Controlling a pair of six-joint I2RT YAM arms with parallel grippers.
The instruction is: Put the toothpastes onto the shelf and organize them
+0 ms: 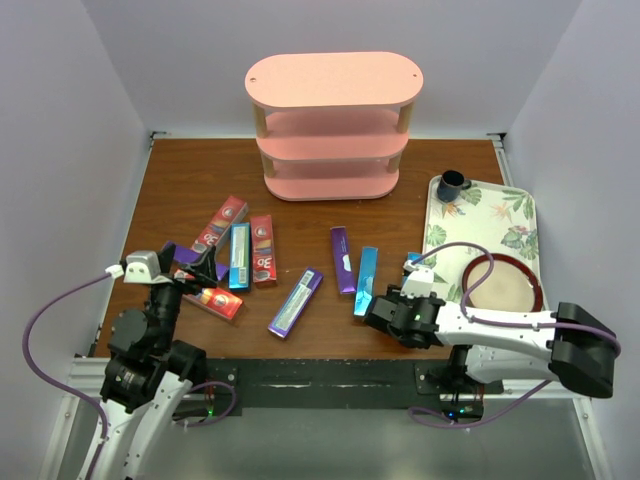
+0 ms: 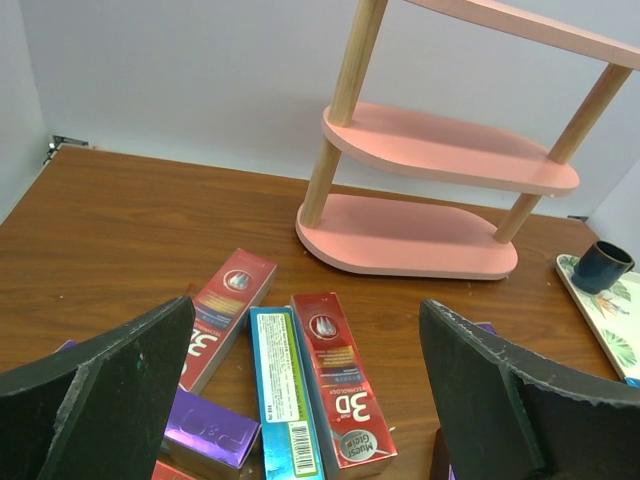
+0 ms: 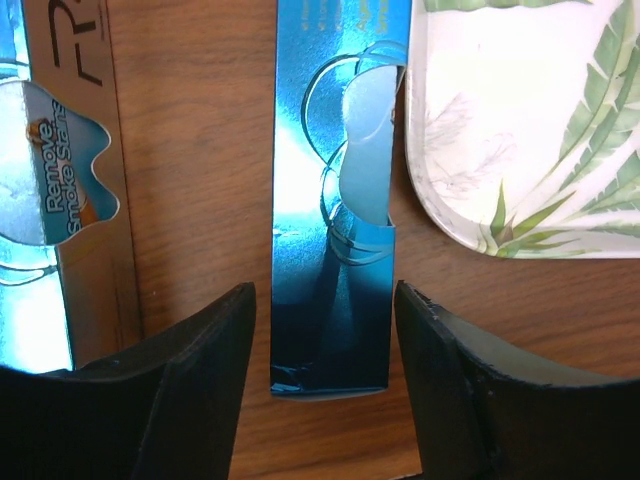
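While the right arm is lying low across the table's near edge, its wrist is covering most of 1 blue carton [image 3: 330, 200] beside the tray [image 1: 510, 215]; from above only a corner is showing. In the right wrist view that carton is lying flat, its long edge touching or slipping just under the tray rim; I cannot tell which. The right gripper [image 3: 325, 300] is holding its fingers apart, 1 on each side of the carton's near end, and whether they are touching it is unclear. A 2nd blue carton [image 1: 366, 281] is lying just left, cut off in that view.

The left gripper [image 2: 305, 305] is hanging wide apart, gripping nothing, over the left cluster, and its arm is hiding part of a purple carton [image 1: 192, 257].

The tray is holding a dark mug [image 1: 452, 185] and a red-rimmed plate [image 1: 510, 290], with the right arm's cable [image 1: 452, 247] looping over the plate.

All cartons are lying on the table [image 1: 180, 190] in front of the shelf [image 1: 333, 80]: 3 red cartons [image 1: 263, 250], a teal carton [image 1: 240, 255] touching 1 of them, and 2 more purple cartons [image 1: 342, 260] mid-table.
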